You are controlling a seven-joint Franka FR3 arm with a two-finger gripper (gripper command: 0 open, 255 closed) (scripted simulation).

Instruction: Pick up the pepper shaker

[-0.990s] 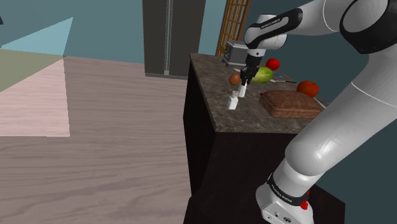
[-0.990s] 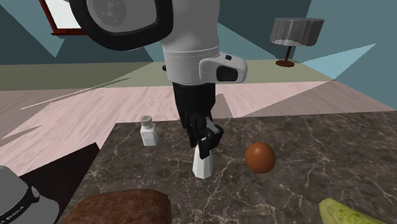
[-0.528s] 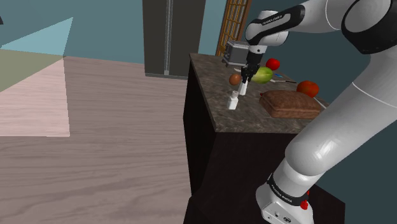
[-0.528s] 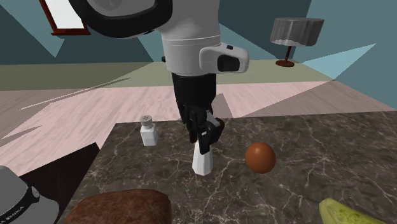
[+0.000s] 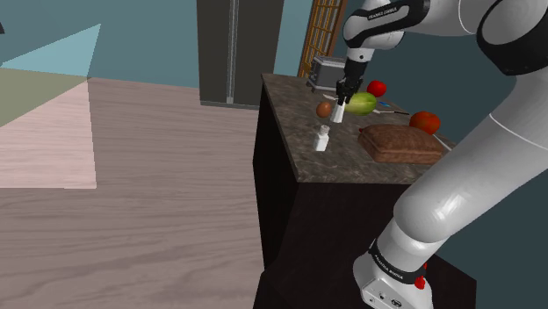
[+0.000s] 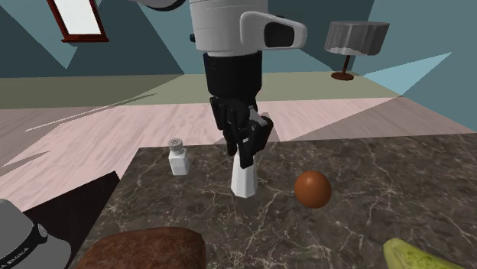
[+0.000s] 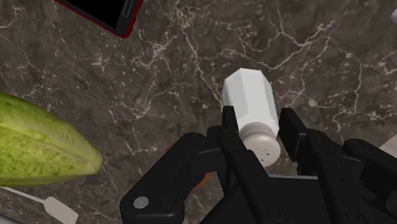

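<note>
- tool (image 7: 259,126) clamped on white pepper shaker (image 7: 249,95), near its cap
- shaker hangs below tool and looks clear of table (image 7: 159,89); I'd call the pick done bar more lift

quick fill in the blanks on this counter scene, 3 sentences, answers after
1. The gripper is ___ on a white shaker.
2. A second shaker stands ___ on the counter, apart from the gripper.
3. The ball on the counter near the gripper is ___ in colour.

Missing words: shut; upright; brown
</note>
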